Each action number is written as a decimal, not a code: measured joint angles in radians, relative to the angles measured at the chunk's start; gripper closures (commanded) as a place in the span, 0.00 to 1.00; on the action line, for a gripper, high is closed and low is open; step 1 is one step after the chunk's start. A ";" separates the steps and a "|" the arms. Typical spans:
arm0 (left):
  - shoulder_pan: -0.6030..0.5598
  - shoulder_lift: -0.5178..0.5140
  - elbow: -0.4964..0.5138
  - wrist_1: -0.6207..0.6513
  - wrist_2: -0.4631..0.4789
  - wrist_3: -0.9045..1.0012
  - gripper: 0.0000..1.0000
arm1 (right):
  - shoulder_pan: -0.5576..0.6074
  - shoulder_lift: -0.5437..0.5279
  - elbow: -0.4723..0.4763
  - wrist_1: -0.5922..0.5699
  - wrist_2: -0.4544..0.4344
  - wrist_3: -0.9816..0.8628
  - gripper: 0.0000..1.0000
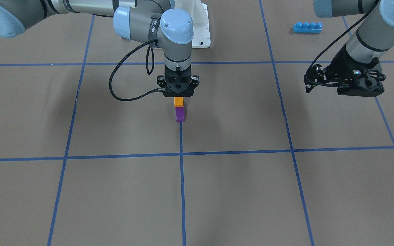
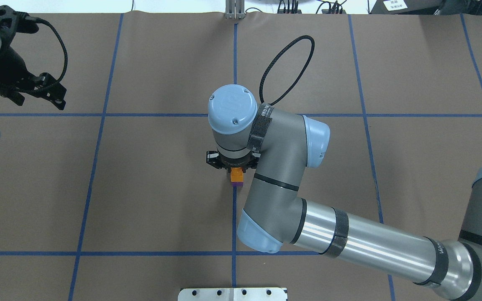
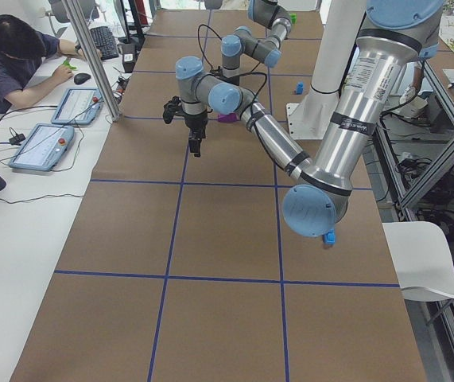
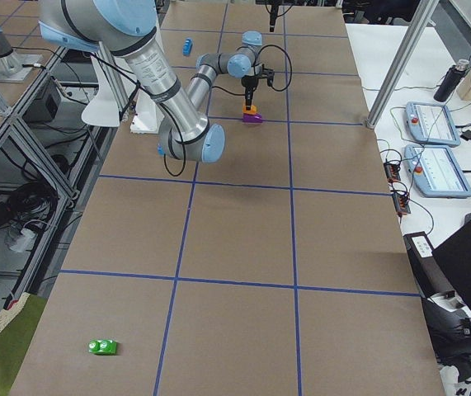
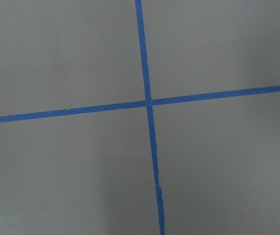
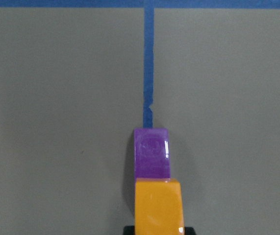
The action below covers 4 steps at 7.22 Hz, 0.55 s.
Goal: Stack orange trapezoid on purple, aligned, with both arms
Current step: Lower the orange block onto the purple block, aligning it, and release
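Note:
My right gripper (image 1: pixel 180 96) points straight down at the table's middle and is shut on the orange trapezoid (image 1: pixel 179 101). The purple block (image 1: pixel 180 113) stands on the table on a blue tape line, right below the orange one. In the right wrist view the orange trapezoid (image 6: pixel 158 205) sits low in the frame, with the purple block's (image 6: pixel 151 152) top showing just beyond it. I cannot tell whether the two touch. From overhead only a purple sliver (image 2: pixel 237 183) shows under the orange (image 2: pixel 237 174). My left gripper (image 1: pixel 323 90) hovers open and empty far to the side.
A long blue four-stud brick (image 1: pixel 307 27) lies near the robot's base on my left side. A green block (image 4: pixel 103 346) lies at the table's far right end. The left wrist view shows only brown table and crossing blue tape (image 5: pixel 148 103). An operator sits beyond the table.

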 measured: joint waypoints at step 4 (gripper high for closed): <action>0.000 0.000 0.002 0.000 0.000 0.001 0.00 | -0.005 -0.019 -0.001 0.047 -0.011 -0.016 1.00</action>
